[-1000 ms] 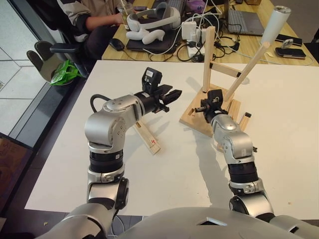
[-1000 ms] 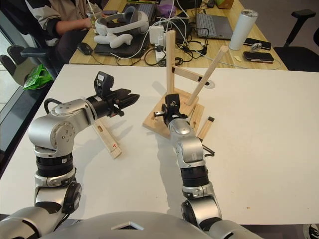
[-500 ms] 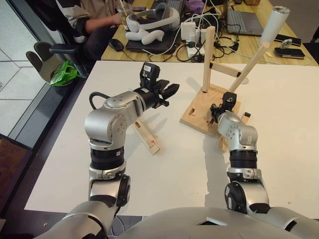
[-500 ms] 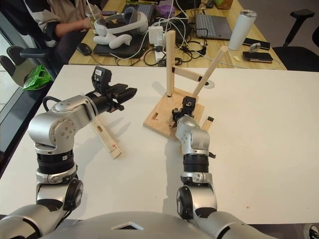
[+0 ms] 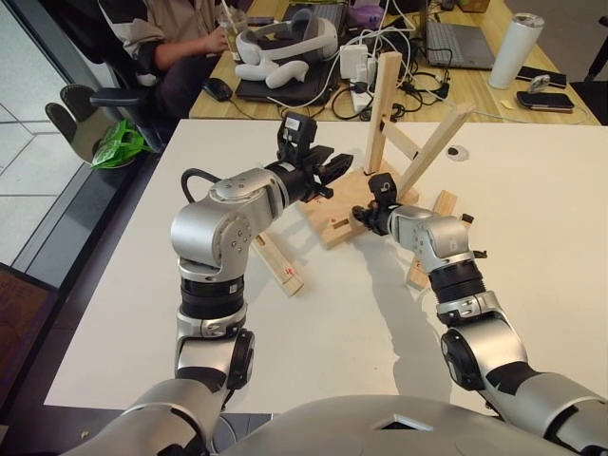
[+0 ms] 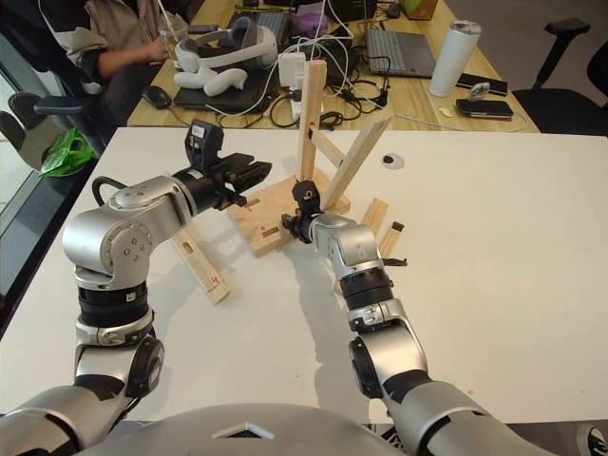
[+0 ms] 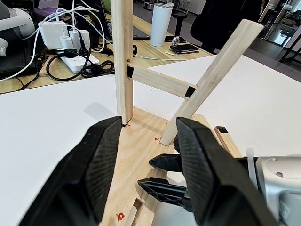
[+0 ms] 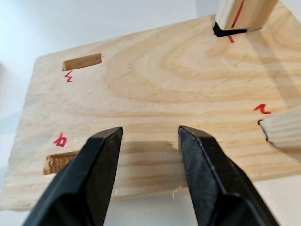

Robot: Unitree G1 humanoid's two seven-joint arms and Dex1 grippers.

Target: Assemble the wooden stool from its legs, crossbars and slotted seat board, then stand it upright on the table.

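The slotted seat board (image 5: 332,220) lies flat mid-table with red marks by its slots. An upright leg (image 5: 380,104) and a slanted leg (image 5: 432,147) stand in it, joined by a crossbar (image 5: 407,142). My left gripper (image 5: 334,171) hovers open just beyond the board's left corner, facing the legs (image 7: 123,56). At the board's near edge my right gripper (image 5: 361,217) is open, its fingers (image 8: 101,174) spread just above the wood between an empty slot and the slanted leg. A loose leg (image 5: 277,264) lies under my left forearm. More loose sticks (image 5: 432,214) lie right of the board.
A wooden desk behind the table holds a headset (image 5: 285,43), a power strip with cables (image 5: 356,62), a laptop and a white tumbler (image 5: 518,38). A small round disc (image 5: 458,152) lies at the table's far side. Open tabletop lies at the front and right.
The board with its two legs has slid left and turned, ending near my left gripper. My right gripper moved from the board's right side to its near edge.
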